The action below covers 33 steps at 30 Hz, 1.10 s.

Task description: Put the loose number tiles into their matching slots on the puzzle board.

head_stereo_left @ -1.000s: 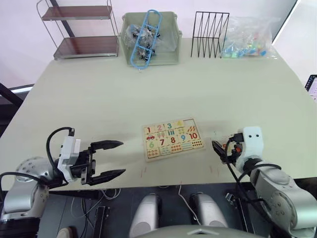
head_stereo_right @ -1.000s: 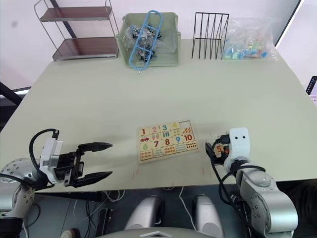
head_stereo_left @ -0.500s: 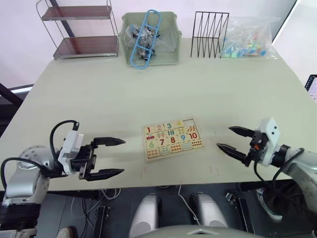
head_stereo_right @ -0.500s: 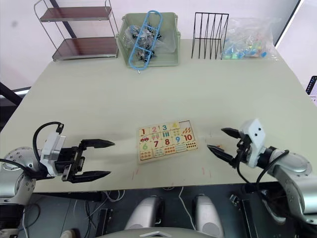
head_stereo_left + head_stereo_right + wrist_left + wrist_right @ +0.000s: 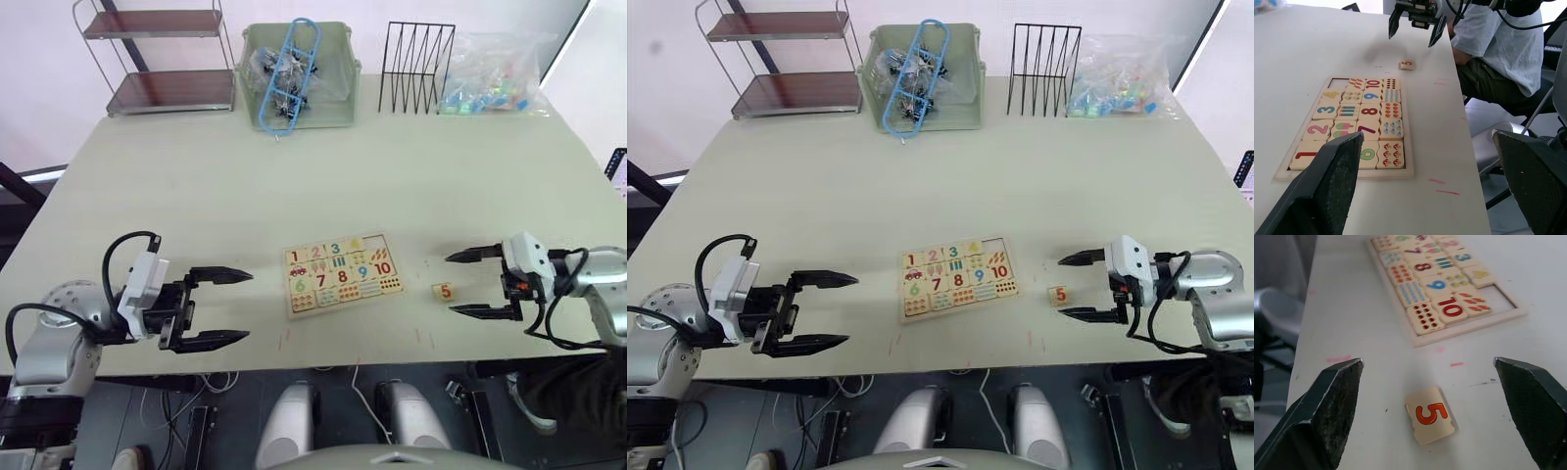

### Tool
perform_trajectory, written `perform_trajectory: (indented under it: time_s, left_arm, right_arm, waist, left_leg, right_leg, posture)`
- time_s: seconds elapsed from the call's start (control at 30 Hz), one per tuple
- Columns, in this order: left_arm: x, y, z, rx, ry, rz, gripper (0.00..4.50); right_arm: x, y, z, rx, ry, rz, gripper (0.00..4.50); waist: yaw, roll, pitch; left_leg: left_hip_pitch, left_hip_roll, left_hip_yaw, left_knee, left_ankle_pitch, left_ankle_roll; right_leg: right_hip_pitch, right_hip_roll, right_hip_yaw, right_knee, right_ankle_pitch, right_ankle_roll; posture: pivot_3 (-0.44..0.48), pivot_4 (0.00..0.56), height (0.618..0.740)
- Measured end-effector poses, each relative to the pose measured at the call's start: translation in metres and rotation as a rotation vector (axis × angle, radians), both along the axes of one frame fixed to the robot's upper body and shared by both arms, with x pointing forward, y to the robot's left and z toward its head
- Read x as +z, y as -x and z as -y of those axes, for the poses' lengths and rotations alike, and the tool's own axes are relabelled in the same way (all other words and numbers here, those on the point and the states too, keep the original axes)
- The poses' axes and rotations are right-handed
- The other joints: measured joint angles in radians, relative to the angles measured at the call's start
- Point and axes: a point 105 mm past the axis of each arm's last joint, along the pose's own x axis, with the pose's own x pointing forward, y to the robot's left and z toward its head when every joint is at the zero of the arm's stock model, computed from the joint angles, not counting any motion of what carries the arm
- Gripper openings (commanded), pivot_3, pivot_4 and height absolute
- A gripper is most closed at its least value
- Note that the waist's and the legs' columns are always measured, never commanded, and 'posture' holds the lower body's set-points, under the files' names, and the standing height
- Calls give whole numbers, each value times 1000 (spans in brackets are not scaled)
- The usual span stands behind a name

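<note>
The puzzle board [image 5: 341, 274] lies flat near the table's front edge, with tiles 1 to 4 seated in its top row. One slot [image 5: 375, 241] at the row's right end is bare wood, also seen as the slot [image 5: 1496, 296]. A loose tile printed with an orange 5 [image 5: 446, 291] lies on the table right of the board. My right gripper [image 5: 451, 285] is open, level with the table, its fingertips just short of that tile [image 5: 1430, 415] without touching it. My left gripper [image 5: 247, 305] hangs open and empty left of the board [image 5: 1352, 125].
Along the table's far edge stand a wire shelf [image 5: 157, 59], a green bin [image 5: 294, 73] with blue and dark items, a black wire rack [image 5: 416, 69] and a bag of colourful bits [image 5: 490, 78]. A seated person [image 5: 1493, 49] is beyond the table's side.
My right gripper swung out to the right. The 5 tile now lies on the table just ahead of its fingertips. My left gripper barely moved.
</note>
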Motion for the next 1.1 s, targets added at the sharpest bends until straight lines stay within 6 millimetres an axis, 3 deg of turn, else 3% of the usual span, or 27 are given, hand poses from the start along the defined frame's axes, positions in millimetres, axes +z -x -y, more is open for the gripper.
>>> perform_trajectory:
  time_s: [0.7, 0.8, 0.83, 0.9, 1.0, 1.1]
  left_arm:
    - [3, 3, 5, -20, 0, 0, 4500]
    - [3, 3, 5, -19, 0, 1, 4500]
    - [3, 3, 5, -19, 0, 1, 4500]
    - [3, 3, 5, -19, 0, 1, 4500]
    - [4, 2, 5, -20, 0, 4, 4500]
    - [4, 2, 5, -20, 0, 6, 4500]
  right_arm:
    - [-26, -19, 6, 138, 230, -24, 4471]
    - [-26, -20, 10, 132, 243, -26, 3668]
    - [-26, -21, 11, 134, 249, -24, 2990]
    - [-26, -21, 11, 134, 250, -24, 2507]
    - [-26, -23, 13, 136, 252, -15, 1066]
    - [-26, -23, 13, 134, 251, -13, 950]
  waist:
    - [0, 0, 0]
    - [1, 0, 0]
    - [1, 0, 0]
    - [1, 0, 0]
    - [0, 0, 0]
    - [0, 0, 0]
  left_leg:
    - [0, 0, 0, 0, 0, 0]
    - [0, 0, 0, 0, 0, 0]
    - [0, 0, 0, 0, 0, 0]
    - [0, 0, 0, 0, 0, 0]
    - [1, 0, 0, 0, 0, 0]
    - [1, 0, 0, 0, 0, 0]
  right_leg:
    - [0, 0, 0, 0, 0, -1]
    - [0, -1, 0, 0, 0, -1]
    - [0, -1, 0, 0, 0, -1]
    - [0, -1, 0, 0, 0, -1]
    - [0, -1, 0, 0, 0, -1]
    - [1, -1, 0, 0, 0, -1]
  posture:
    - [0, 150, 740]
    - [0, 150, 740]
    - [0, 150, 740]
    - [0, 150, 740]
    - [0, 150, 740]
    - [0, 150, 740]
